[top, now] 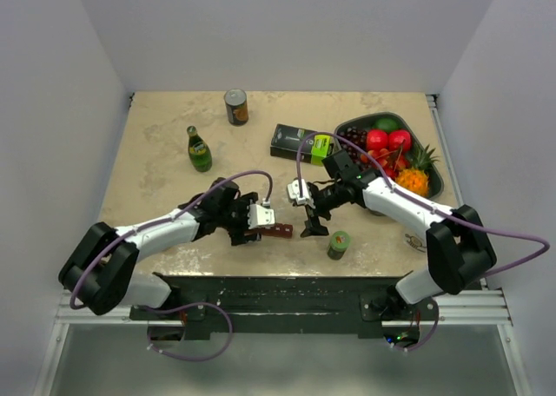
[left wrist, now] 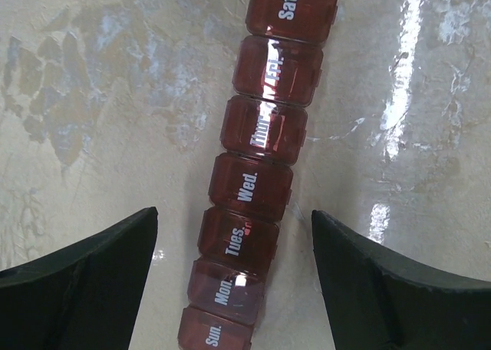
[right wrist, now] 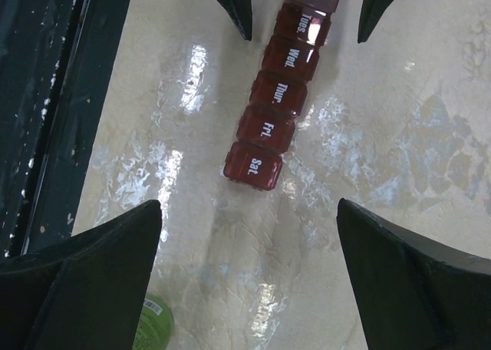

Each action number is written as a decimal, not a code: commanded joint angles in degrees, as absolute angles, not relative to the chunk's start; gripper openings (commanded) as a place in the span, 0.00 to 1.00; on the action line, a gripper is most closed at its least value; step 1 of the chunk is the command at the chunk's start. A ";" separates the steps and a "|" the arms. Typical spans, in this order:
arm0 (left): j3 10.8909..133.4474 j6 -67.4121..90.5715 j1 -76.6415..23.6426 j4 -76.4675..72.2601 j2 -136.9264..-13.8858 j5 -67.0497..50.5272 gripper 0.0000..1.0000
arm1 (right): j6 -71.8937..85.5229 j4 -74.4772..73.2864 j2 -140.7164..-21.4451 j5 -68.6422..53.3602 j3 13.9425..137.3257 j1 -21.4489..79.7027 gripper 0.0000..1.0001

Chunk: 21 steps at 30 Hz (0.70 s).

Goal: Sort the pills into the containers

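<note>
My view from here: a plain white booth around a beige table (top: pixel 148 144).
Three bare white walls (top: pixel 278 31) box in the mottled, stone-patterned table. I see a dark bar (top: pixel 278 293) and silver rails (top: pixel 482 307) along its near edge, and light glares off the glossy top in both wrist views.

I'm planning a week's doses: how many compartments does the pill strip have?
7, in one row along the strip: Sun. lowest in the left wrist view, then Mon., Tues., Wed., Thur., Fri., Sat. at top.
</note>
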<state>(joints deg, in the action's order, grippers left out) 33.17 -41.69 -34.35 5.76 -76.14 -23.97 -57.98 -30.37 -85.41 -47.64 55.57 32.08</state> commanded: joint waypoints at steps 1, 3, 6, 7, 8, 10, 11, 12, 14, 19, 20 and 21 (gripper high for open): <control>37.00 -47.62 -35.59 8.17 -79.88 -21.19 0.84 | -59.41 -30.67 -86.04 -50.18 56.34 31.99 0.99; 37.70 -48.34 -36.03 8.70 -81.64 -19.96 0.82 | -59.50 -30.94 -86.31 -50.27 56.51 31.99 0.99; 38.67 -48.69 -36.12 8.88 -83.40 -18.72 0.77 | -59.59 -31.20 -86.57 -50.19 56.69 31.91 0.99; 38.93 -48.60 -36.21 9.05 -83.76 -18.46 0.70 | -59.59 -31.20 -86.49 -50.27 56.69 32.08 0.99; 39.11 -48.69 -36.21 9.57 -84.19 -18.46 0.66 | -59.59 -31.29 -86.57 -50.27 56.78 31.99 0.99; 39.37 -48.43 -36.21 9.58 -84.73 -18.46 0.51 | -59.59 -31.29 -86.75 -50.36 56.78 31.99 0.99; 39.37 -48.43 -36.21 9.75 -84.73 -18.46 0.47 | -59.59 -31.46 -86.75 -50.36 56.78 31.99 0.99; 39.29 -48.34 -36.30 9.67 -84.55 -18.46 0.41 | -59.59 -31.46 -86.92 -50.27 56.78 31.91 0.99; 39.11 -48.08 -36.47 9.84 -84.20 -18.89 0.35 | -59.59 -31.46 -87.10 -50.36 56.87 31.99 0.99; 38.94 -45.98 -37.00 10.20 -82.71 -21.87 0.10 | -58.89 -31.29 -87.36 -50.54 57.04 31.99 0.99; 38.85 -45.36 -37.00 9.93 -82.36 -22.58 0.08 | -58.28 -31.03 -87.28 -50.71 57.22 31.91 0.99; 38.41 -44.66 -37.09 9.84 -81.31 -23.02 0.05 | -57.92 -30.94 -87.36 -50.71 57.39 31.90 0.99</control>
